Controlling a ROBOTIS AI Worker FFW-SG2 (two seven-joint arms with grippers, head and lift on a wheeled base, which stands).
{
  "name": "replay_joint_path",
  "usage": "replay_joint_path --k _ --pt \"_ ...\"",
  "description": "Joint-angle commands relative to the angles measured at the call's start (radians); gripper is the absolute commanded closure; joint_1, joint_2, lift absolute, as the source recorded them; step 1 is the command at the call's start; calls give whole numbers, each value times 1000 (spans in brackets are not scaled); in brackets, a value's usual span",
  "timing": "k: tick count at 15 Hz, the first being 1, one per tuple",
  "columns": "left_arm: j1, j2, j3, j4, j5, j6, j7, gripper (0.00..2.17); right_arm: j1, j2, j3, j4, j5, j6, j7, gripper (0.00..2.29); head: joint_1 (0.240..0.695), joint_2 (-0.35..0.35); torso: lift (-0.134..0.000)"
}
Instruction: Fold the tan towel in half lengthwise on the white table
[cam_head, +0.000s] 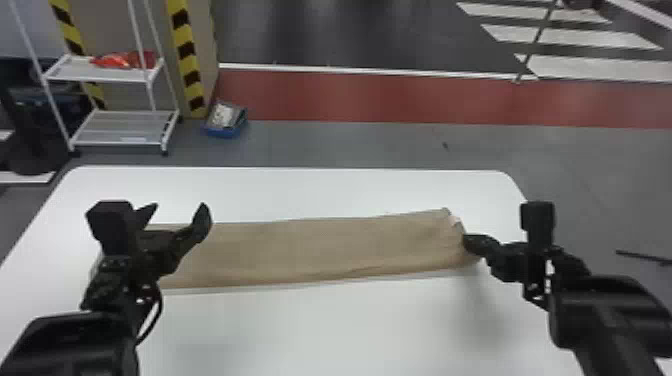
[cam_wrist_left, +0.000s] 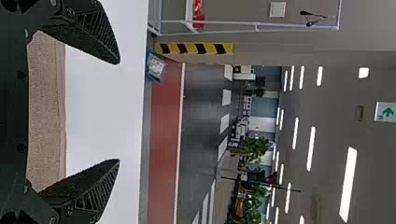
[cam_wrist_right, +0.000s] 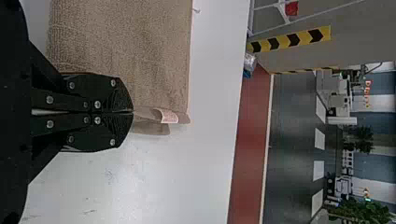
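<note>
"Grey floor (cam_head: 350, 145) spreads beyond the far edge of the white table (cam_head: 350, 325). Where's the tan towel (cam_head: 325, 250)?"

"Lengthwise across it, right end near the table's right edge. Light and limp, I'd judge, not slippery; take it by the corners, since a mid-edge pinch could sag or bunch."

"Containers?"

"Blue bin (cam_head: 224, 132) on the floor past the far edge, pale contents (cam_head: 222, 116) inside."

"And the grip?"

"Left gripper (cam_wrist_left: 117, 111): fingers spread wide at the towel's left end, holding nothing. Right gripper (cam_wrist_right: 132, 112): fingers closed together at the other end; cloth is caught between them."

"Smallest?"

"Pale label (cam_wrist_right: 169, 116), beside the rumpled end."
</note>
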Motion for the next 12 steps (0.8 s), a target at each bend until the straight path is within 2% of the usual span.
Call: replay_joint_path --k 1,3,5,7,8,12 --pt "-12 -3 -6 10 -10 10 2 154 22 0 -2 -53 0 17 0 1244 695 -112 -57" --pt "-31 -3 -18 27 -39 83 13 154 62 1 -14 -119 -16 44 6 1244 695 -115 -57" --pt "-48 -2 -19 67 -47 111 14 154 131 8 -54 -286 -52 93 34 1244 695 -121 -57" --pt "-54 -2 -19 92 -56 108 14 154 209 9 -80 -392 -69 75 57 1244 695 -124 -57" --pt "-58 0 -18 105 -54 108 14 154 221 5 -75 -383 -34 47 61 1244 695 -126 -57" --pt "-56 3 -18 113 -54 105 16 154 193 -9 -68 -210 84 -131 42 1244 695 -134 -57"
